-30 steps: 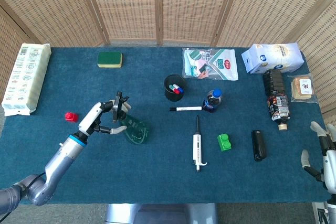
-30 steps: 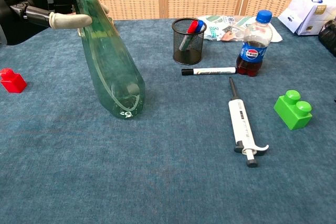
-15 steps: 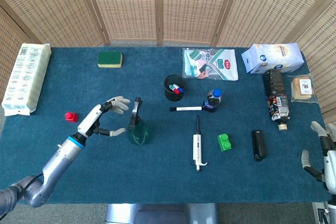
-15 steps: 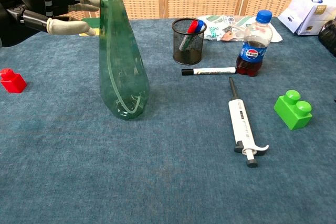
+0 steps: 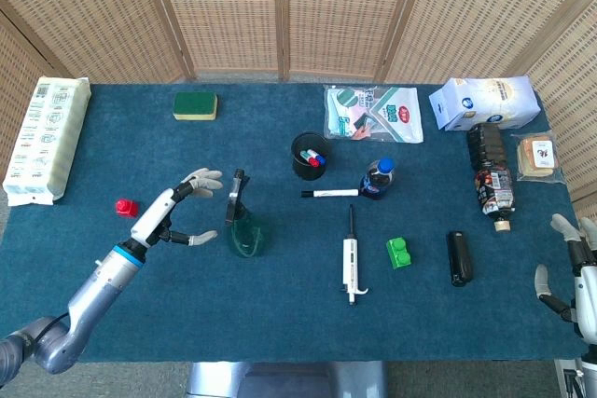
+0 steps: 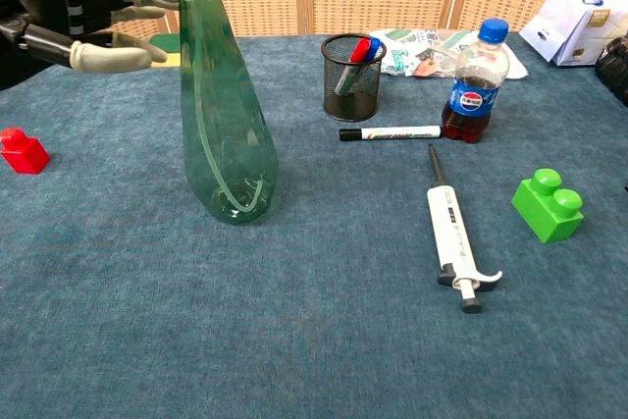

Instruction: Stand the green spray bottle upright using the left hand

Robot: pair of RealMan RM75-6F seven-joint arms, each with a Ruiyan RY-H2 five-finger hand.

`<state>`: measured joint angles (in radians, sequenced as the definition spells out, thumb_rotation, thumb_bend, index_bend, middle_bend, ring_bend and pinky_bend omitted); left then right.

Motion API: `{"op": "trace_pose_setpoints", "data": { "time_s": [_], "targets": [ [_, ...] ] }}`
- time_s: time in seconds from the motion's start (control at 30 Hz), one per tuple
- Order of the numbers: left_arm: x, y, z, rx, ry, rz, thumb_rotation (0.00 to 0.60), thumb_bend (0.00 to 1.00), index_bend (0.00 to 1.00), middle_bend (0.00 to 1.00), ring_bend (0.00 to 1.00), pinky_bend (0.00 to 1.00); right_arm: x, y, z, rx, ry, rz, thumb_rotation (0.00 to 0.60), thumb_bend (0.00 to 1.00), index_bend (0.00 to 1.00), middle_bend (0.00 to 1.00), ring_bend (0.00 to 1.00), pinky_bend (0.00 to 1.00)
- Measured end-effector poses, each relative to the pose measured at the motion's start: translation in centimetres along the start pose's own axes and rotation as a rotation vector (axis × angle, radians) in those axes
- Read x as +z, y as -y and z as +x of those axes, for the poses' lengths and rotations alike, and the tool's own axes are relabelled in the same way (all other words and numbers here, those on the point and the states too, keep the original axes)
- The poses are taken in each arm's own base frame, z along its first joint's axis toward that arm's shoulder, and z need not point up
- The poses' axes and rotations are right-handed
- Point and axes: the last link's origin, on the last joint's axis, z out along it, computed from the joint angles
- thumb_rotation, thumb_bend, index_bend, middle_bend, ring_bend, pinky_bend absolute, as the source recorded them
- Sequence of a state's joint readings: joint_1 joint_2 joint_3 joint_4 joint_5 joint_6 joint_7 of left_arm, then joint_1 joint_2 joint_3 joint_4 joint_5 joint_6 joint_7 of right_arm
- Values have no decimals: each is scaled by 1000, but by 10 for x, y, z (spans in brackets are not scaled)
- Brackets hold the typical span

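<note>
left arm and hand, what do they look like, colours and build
The left hand has pale grey-white fingers with black segments near the knuckles and a white back. A blue band rings the wrist, and behind it the forearm is a smooth silver-grey tube. The right hand, at the frame edge, shows the same pale fingers.

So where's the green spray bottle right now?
The green spray bottle stands upright left of centre on the table, just right of the left hand, with the pen cup further right.
</note>
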<state>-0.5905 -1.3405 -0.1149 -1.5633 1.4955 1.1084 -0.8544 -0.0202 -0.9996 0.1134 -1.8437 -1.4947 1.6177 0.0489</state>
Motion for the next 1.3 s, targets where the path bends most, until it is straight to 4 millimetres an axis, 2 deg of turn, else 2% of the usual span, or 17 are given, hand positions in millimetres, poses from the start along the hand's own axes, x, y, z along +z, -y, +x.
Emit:
{"op": "trace_pose_setpoints", "data": {
  "time_s": [0.2, 0.4, 0.57, 0.73, 1.03, 1.3],
  "targets": [
    [-14, 2, 13, 87, -34, 39, 600, 276, 213, 144, 37, 184, 3, 0, -2, 0, 11, 3, 600, 559, 93, 223, 48, 57],
    [-40, -2, 36, 282, -76, 138, 600, 275, 225, 150, 37, 149, 8, -1, -5, -6, 38, 6, 600, 558, 110, 223, 48, 57],
    [-77, -11, 57, 441, -136, 263, 600, 274, 274, 154, 44, 210, 12, -2, -7, -21, 59, 1, 600, 560, 155, 223, 47, 57],
    [-124, -17, 76, 577, -221, 398, 600, 275, 275, 160, 44, 196, 17, -5, -9, -72, 74, -12, 600, 559, 176, 223, 47, 57],
    [-189, -18, 81, 661, -355, 539, 600, 275, 276, 168, 45, 178, 25, -7, -15, -203, 98, -23, 600, 558, 198, 223, 47, 57],
    [-217, -19, 81, 733, -434, 596, 600, 275, 287, 183, 47, 182, 32, -1, -21, -232, 125, -10, 600, 558, 209, 223, 47, 57]
  ]
}}
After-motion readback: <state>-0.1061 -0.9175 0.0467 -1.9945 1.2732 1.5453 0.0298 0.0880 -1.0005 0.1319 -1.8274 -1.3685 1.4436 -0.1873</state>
